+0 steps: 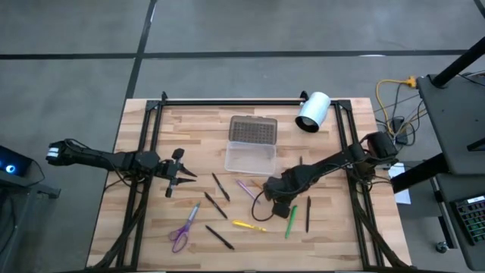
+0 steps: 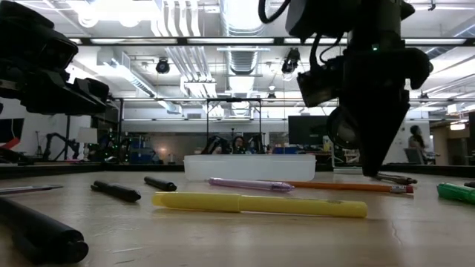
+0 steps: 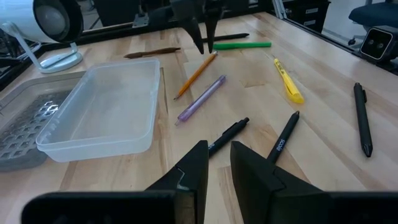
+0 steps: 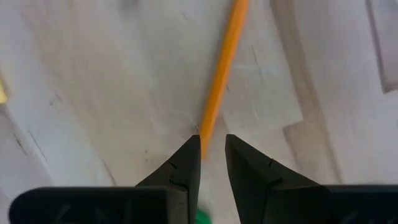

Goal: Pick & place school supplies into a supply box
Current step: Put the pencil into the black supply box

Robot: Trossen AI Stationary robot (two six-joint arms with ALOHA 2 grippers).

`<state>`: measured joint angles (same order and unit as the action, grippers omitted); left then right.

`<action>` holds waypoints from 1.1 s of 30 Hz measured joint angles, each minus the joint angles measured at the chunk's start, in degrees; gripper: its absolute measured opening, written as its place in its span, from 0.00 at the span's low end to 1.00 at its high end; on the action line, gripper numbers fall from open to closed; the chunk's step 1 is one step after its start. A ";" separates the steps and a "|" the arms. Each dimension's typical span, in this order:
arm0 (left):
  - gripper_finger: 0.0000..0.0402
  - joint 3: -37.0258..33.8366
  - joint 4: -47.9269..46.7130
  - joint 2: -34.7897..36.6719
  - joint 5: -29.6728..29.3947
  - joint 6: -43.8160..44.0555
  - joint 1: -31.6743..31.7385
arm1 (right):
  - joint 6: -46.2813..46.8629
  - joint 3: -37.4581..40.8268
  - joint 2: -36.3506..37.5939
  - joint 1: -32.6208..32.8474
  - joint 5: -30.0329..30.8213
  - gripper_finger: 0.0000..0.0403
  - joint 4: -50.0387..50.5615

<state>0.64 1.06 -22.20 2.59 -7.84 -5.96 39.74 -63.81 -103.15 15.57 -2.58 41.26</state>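
- High view: the right hand point(image 1: 274, 191) is hanging low over the counter point(image 1: 144, 235) just in front of the open box point(image 1: 250, 158), among scattered pens. The left hand point(image 1: 179, 174) is waiting apart, on the left side. Scissors point(image 1: 182, 231) are lying near the front edge. Nothing is sitting in the box yet, so the picking seems to be only starting.
- Low view: the right hand's tip is pointing down close to the orange pencil point(image 2: 349, 185), behind the yellow pen point(image 2: 260, 203) and lilac pen point(image 2: 249, 184). Whether it is touching the wood is hard to tell.
- Left wrist view: the left hand's fingers point(image 3: 194, 171) are standing slightly apart, holding nothing; the clear box is lying ahead, its lid folded back.
- Right wrist view: the right hand's fingers point(image 4: 186, 163) are parted narrowly, empty, with the pencil's end point(image 4: 221, 71) reaching the gap. The next move likely calls for lowering astride the pencil and closing. The pencil's far end is cut off.
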 joint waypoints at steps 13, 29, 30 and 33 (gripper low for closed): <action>0.13 0.01 0.00 -0.02 0.01 0.00 -0.01 | 6.28 -0.68 -0.02 2.19 -0.28 0.17 1.95; 0.13 0.00 0.00 0.00 0.00 0.00 -0.02 | 6.98 -0.61 -1.80 3.74 1.25 0.17 3.16; 0.13 0.00 0.00 0.00 0.02 0.00 0.00 | 6.98 -0.66 -1.90 3.73 1.24 0.17 3.14; 0.13 0.00 0.00 -0.04 0.01 0.00 -0.01 | 7.00 -0.92 -2.01 3.72 1.26 0.17 3.04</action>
<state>0.64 1.06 -22.23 2.60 -7.84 -5.97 46.74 -64.73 -105.16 19.29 -1.32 44.29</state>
